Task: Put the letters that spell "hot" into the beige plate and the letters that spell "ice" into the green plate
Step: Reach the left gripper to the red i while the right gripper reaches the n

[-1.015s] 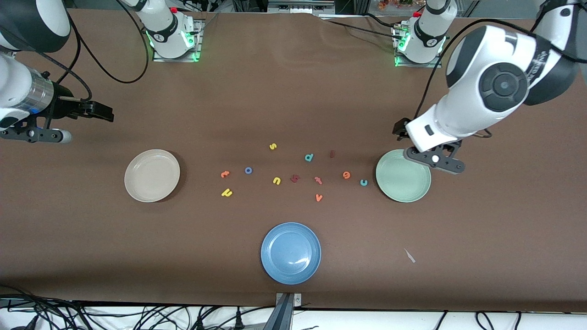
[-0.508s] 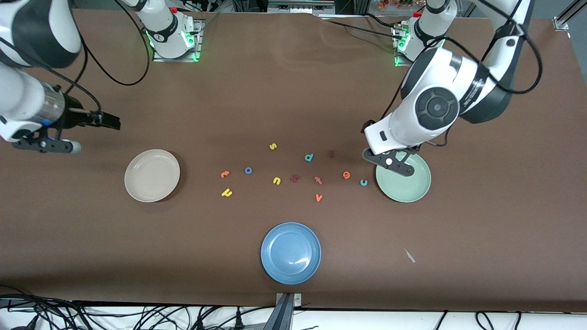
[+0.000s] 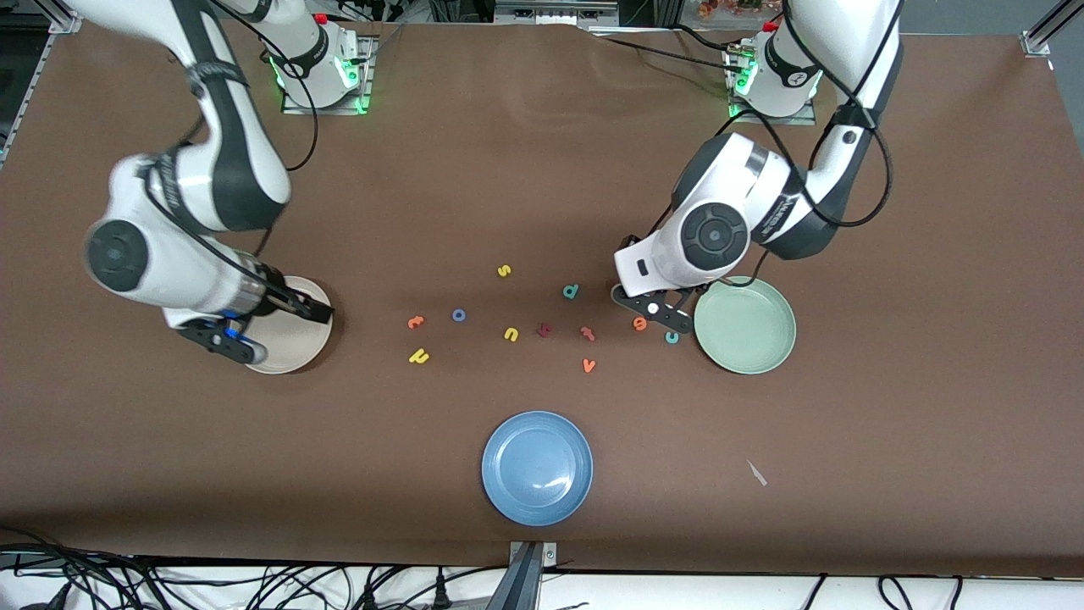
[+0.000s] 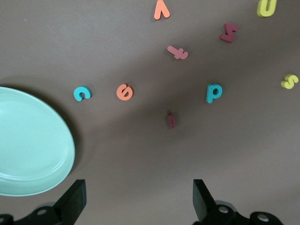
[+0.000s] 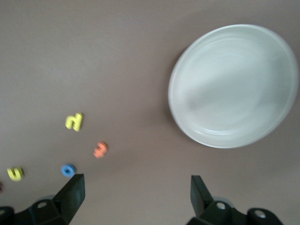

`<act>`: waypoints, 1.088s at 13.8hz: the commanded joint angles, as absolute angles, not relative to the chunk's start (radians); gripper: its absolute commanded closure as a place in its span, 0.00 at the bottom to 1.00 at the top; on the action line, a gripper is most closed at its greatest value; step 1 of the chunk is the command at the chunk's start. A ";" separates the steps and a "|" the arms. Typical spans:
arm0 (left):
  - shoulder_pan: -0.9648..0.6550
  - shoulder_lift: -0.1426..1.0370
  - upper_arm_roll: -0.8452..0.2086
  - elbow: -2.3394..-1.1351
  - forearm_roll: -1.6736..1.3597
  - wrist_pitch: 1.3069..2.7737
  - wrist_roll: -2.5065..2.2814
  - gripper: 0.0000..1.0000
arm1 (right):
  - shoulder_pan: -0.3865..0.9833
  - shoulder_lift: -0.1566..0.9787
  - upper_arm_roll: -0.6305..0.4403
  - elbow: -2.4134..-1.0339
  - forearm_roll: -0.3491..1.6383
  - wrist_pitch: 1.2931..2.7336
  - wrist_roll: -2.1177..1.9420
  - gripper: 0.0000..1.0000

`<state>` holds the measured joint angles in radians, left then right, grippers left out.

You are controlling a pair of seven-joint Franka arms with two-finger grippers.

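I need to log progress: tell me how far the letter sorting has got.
Nothing is sorted: the beige plate and green plate hold no letters. In hand: the left claw, open, hangs over the dark red i beside e and c; the right claw, open, is over the beige plate. All twelve letters remain.

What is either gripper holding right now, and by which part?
Nothing is held. The left gripper hangs open over the table near the red i; the right gripper hangs open beside the beige plate.
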<state>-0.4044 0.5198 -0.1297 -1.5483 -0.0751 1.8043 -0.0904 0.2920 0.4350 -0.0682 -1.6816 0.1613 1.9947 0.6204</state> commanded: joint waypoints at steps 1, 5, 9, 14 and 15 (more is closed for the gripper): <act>-0.432 0.551 -0.118 -1.566 -0.098 1.856 -0.191 0.00 | 0.353 0.515 -0.075 -1.661 0.183 2.115 0.731 0.00; -0.451 0.558 -0.118 -1.719 -0.098 2.055 -0.265 0.00 | 0.408 0.597 -0.075 -1.657 0.181 2.276 0.876 0.00; -0.465 0.552 -0.164 -1.867 -0.089 2.256 -0.386 0.10 | 0.437 0.673 -0.075 -1.654 0.179 2.399 0.951 0.00; -0.482 0.581 -0.166 -1.910 -0.048 2.367 -0.387 0.41 | 0.451 0.725 -0.075 -1.621 0.181 2.407 0.973 0.01; -0.482 0.589 -0.166 -1.911 -0.035 2.391 -0.388 0.41 | 0.453 0.741 -0.075 -1.606 0.181 2.407 0.979 0.01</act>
<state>-0.4702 0.5823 -0.1712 -1.9028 -0.0691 2.3511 -0.3769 0.4420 0.7041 -0.0671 -1.6515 0.1623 2.4054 0.9658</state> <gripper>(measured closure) 0.410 0.004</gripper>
